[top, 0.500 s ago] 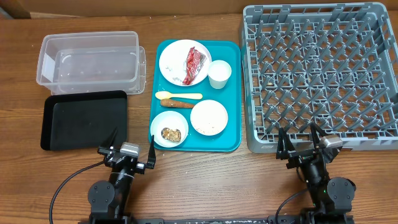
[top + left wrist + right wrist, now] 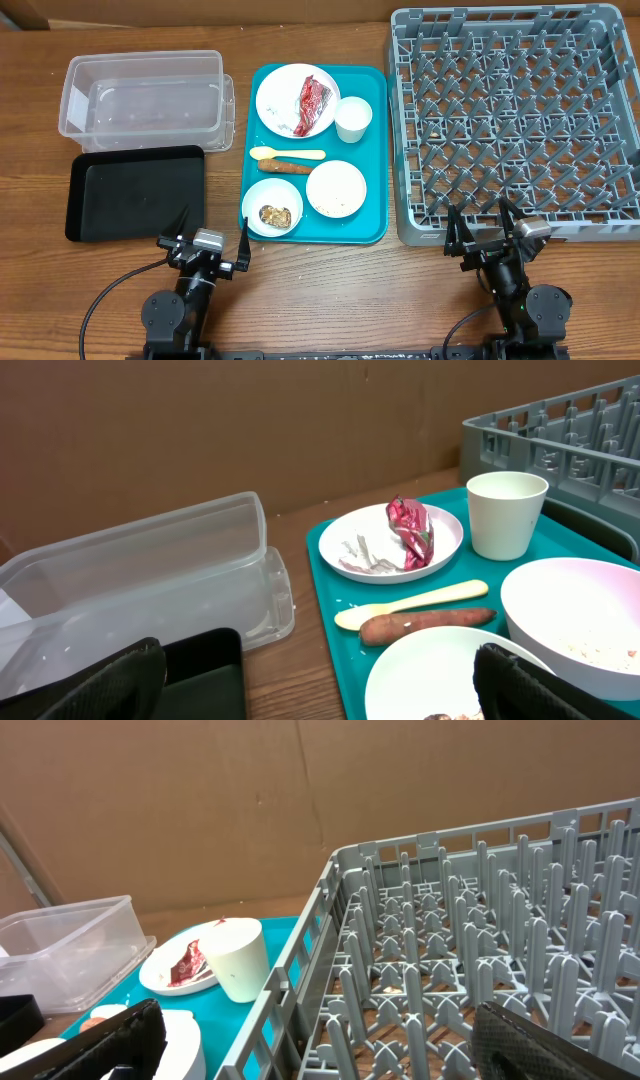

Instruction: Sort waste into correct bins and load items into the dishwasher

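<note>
Left hand [image 2: 212,233] is hovering over the near edge of the counter [image 2: 330,285], in front of the black tray [image 2: 135,192], fingers spread wide and holding nothing. Right hand [image 2: 480,228] is hovering by the near wall of the grey dish rack [image 2: 515,115], likewise wide and empty.

The clear tub [image 2: 143,93] is sitting behind the black tray.

On the teal tray [image 2: 377,150]:
- The plate [image 2: 280,100] is carrying the red wrapper [image 2: 313,100].
- The cup [image 2: 353,119] is standing just beside the plate.
- The yellow spoon [image 2: 287,154] and the carrot stick [image 2: 290,166] are lying side by side.
- The near bowl [image 2: 272,195] is holding the brown lump [image 2: 275,215].
- The second bowl [image 2: 336,188] is sitting to its right.
</note>
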Tool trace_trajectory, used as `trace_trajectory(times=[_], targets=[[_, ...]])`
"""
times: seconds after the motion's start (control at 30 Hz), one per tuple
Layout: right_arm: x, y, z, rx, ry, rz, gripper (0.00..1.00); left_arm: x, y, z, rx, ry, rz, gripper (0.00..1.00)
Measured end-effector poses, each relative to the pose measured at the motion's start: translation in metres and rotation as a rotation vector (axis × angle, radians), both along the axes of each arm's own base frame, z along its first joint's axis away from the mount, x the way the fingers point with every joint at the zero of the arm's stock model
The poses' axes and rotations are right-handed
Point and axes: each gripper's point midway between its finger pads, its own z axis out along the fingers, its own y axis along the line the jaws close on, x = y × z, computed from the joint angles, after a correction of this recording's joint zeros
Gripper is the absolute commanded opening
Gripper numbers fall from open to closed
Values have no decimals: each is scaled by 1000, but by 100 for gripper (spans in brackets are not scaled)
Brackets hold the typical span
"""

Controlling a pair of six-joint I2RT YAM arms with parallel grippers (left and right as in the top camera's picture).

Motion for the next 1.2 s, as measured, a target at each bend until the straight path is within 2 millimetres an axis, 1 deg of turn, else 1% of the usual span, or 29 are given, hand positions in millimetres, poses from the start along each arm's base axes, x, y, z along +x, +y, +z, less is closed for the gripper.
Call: trace_trajectory(times=[0.93, 1.2], targets=[[0, 0, 0, 0, -1, 0, 100, 0, 0, 0, 2, 0, 0, 100], [-1, 3, 14, 0, -56, 16, 100, 0, -2, 5, 1, -21, -12, 100]])
